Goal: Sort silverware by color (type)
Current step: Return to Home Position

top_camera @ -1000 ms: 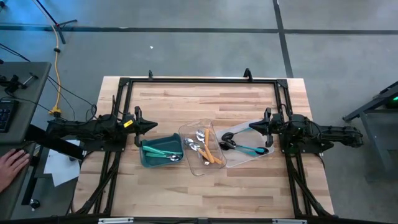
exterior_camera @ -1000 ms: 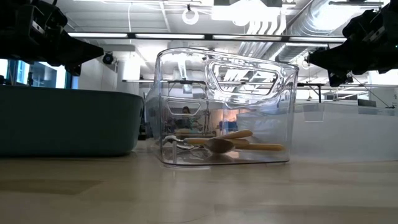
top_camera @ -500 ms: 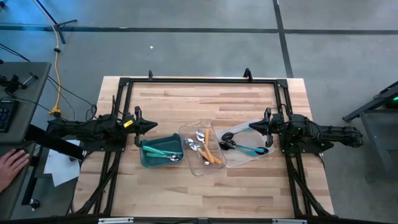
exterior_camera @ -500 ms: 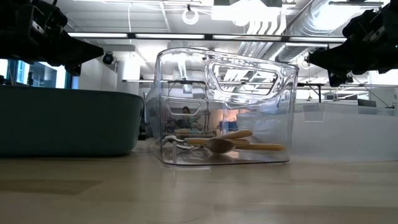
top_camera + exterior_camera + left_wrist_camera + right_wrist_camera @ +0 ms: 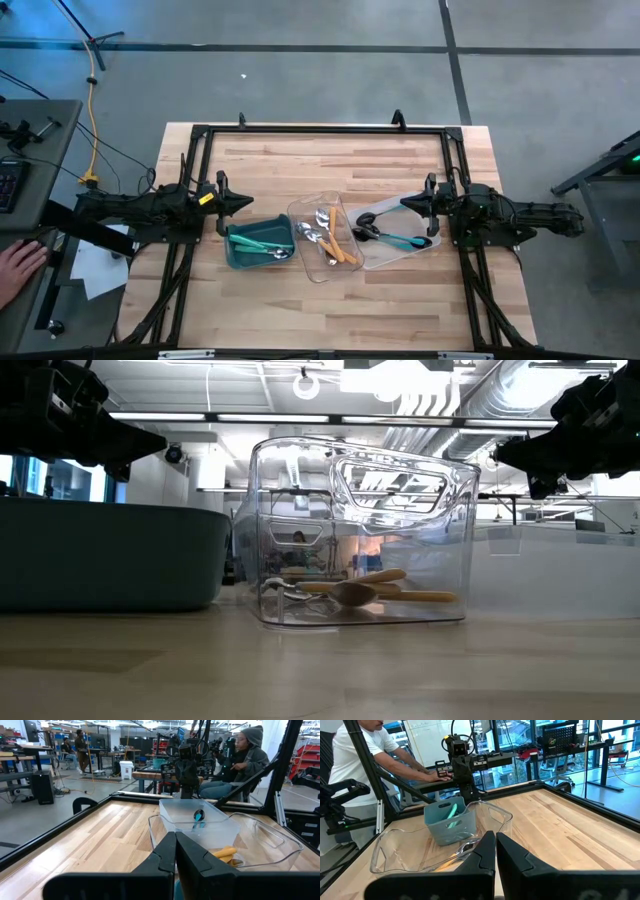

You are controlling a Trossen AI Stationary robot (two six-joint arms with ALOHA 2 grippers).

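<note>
You see orange-handled spoons [image 5: 341,250] with silver heads in the clear middle tray [image 5: 318,272], teal-handled spoons [image 5: 256,241] in the teal bin [image 5: 238,260] left of it, and black-headed, teal-handled spoons [image 5: 388,238] right of it, all on the pale, plank-striped wooden table [image 5: 330,170].

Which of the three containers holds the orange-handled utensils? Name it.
The middle clear tray, between the teal bin and the other clear tray. Its orange-handled utensils set it apart; the others hold teal-handled ones.

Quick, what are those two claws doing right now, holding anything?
Left gripper: closed, holding nothing, hovering on the left side.
Right gripper: closed, holding nothing, hovering on the right side.
</note>
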